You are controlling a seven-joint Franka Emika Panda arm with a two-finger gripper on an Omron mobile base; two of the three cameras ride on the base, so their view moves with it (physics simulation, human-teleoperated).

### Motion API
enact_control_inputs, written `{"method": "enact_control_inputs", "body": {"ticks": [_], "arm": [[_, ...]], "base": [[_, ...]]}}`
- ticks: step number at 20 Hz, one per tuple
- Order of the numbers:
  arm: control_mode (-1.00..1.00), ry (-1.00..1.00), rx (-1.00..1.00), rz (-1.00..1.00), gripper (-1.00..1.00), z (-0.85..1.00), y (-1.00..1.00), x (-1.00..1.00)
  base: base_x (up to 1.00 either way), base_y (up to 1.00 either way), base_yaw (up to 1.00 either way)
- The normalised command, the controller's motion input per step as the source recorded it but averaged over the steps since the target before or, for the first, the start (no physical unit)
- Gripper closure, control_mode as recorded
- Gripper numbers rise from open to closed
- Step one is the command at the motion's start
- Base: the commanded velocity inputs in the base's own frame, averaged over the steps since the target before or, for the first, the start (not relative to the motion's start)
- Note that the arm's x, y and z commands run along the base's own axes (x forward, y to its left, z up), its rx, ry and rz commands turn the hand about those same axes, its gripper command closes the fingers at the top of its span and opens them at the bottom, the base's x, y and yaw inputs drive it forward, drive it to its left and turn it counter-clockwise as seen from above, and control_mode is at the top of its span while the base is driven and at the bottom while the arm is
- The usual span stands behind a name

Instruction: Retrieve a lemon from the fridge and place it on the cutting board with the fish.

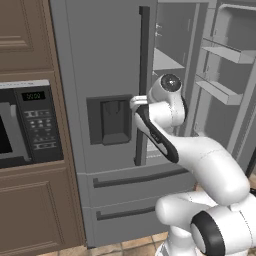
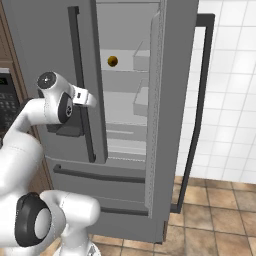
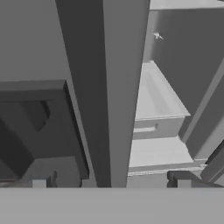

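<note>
Lemon [image 2: 113, 61]: small yellow-orange ball on an upper shelf inside the fridge [image 1: 100, 75], upper middle of the right base view, alone on that shelf, well apart from the arm

Fridge: left door shut, right door swung wide. In the left base view the open door's bins [image 1: 225, 55] sit upper right, cut off by the frame edge; the lemon is hidden there behind the left door's edge. Dispenser recess [image 1: 110, 120] centre frame, two drawers below it

Gripper [image 3: 111, 183]: released, jaws at full spread. In the hand view the two tips rise at bottom left and bottom right, straddling the dark bar handle [image 3: 103, 87] that runs top to bottom through the centre; whether either tip touches it cannot be told. In both base views the fingers themselves stick out from the wrist, which sits right at the handle beside the dispenser

Microwave [image 1: 25, 125]: far left of the left base view, cut off at the edge; display digits too small to read

Interior shelves pale grey, lower ones partly masked by the door
</note>
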Motion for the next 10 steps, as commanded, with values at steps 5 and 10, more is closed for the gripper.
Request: {"method": "enact_control_inputs", "body": {"ticks": [5,10], "arm": [[-1.00,0.00,0.00,0.00,-1.00,0.33,0.02,0.12],[-1.00,-0.06,0.00,0.00,-1.00,0.05,0.06,0.16]], "base": [[0.00,0.00,0.00],[0.00,0.00,0.00]]}}
